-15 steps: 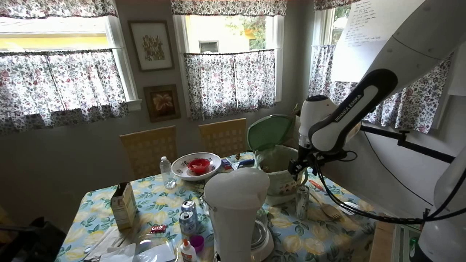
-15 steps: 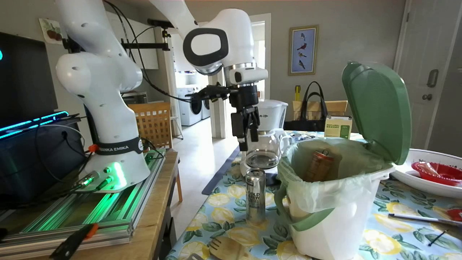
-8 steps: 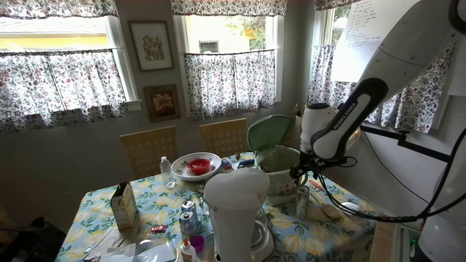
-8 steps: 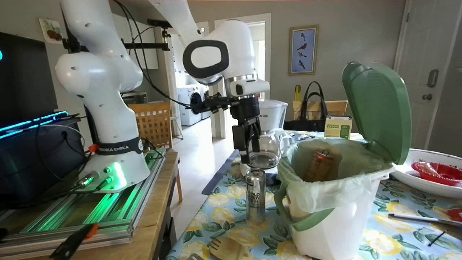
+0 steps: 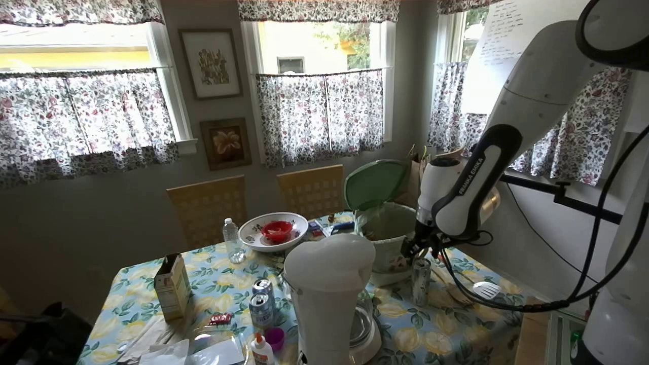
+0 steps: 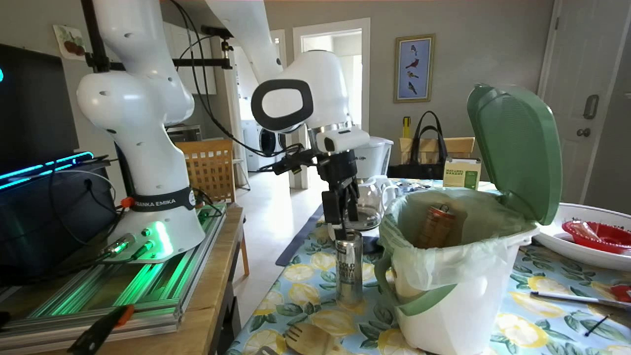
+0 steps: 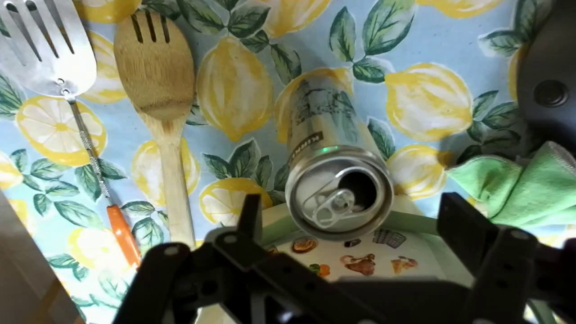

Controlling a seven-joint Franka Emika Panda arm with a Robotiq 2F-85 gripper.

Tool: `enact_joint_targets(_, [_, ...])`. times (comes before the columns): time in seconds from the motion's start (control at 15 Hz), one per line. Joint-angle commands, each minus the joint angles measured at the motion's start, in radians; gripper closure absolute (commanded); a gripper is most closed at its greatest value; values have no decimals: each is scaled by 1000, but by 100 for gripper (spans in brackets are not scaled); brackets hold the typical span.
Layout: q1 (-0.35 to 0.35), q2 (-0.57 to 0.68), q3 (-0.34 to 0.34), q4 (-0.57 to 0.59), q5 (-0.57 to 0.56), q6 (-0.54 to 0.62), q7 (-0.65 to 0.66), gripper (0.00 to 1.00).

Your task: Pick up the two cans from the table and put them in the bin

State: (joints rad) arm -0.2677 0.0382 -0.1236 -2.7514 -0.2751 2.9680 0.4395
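Tablecloth [image 7: 261,135] is lt. blue w/ yellow-lemon & grn.-leaf print; bin [image 6: 453,310] is off-white w/ grn. lid [image 6: 517,153]; can in bin [image 6: 435,227] is rusty orange; cold-brew can [image 6: 349,271] is silver w/ dk. lettering; gripper [image 7: 350,215] is blk.

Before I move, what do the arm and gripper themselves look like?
The arm is white with rounded joints; its black trim carries white FRANKA EMIKA lettering. Black cables run along it, and green light glows at the base. The gripper is black, with two blocky fingers.
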Motion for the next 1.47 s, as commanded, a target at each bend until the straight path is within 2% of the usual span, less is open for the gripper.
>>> enact_joint_targets(0.0, [50, 68, -44, 15, 46, 61, -54, 0])
enact_joint_targets(0.13, [72, 87, -65, 20, 51, 69, -64, 1])
enact_joint_targets(0.2, [83, 95, -73, 21, 57, 74, -70, 25])
enact_joint_targets(0.27, [92, 102, -79, 23, 68, 78, -80, 26])
enact_joint_targets(0.33, [102, 105, -88, 24, 70, 78, -85, 31])
enact_joint_targets(0.6, [129, 59, -95, 12, 122, 52, -96, 61])
enact_joint_targets(0.8, [148, -31, -90, -5, 156, 6, -91, 62])
enact_joint_targets(0.87, [132, -64, -71, -9, 137, -14, -65, 62])
enact_joint_targets(1.0, [140, -141, -74, -11, 110, -74, -40, 62])
enact_joint_targets(1.4, [88, -378, 17, 17, 152, -377, -21, 62])
